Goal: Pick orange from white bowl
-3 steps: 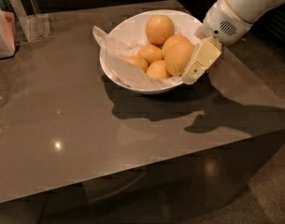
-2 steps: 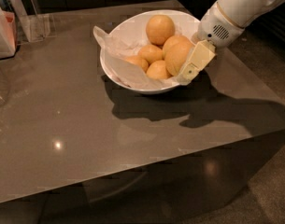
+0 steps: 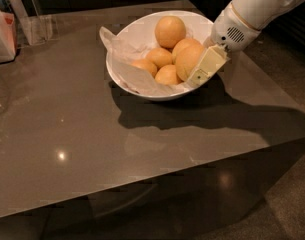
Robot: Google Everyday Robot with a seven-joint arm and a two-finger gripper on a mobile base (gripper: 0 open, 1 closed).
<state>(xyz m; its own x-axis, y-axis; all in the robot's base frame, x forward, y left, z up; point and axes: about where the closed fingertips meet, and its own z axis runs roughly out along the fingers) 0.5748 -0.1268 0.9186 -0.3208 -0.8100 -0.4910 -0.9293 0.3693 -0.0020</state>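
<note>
The white bowl [image 3: 123,70], lined with crinkled white paper, stands on the far right part of the table. It holds several pale oranges. The largest orange [image 3: 188,60] lies at the bowl's right side, resting among the others. A smaller, rounder orange [image 3: 170,31] sits at the back. My gripper [image 3: 200,71] reaches in from the upper right on a white arm. Its cream end lies against the right side of the largest orange, over the bowl's right rim. The far side of that orange is hidden.
The glossy grey-brown table [image 3: 67,134] has its front edge near the bottom and its right edge just past the bowl. A clear plastic container [image 3: 37,28] and a white bag with red print [image 3: 2,36] stand at the back left.
My gripper has shifted slightly left, closer against the largest orange. The oranges and the bowl have not moved.
</note>
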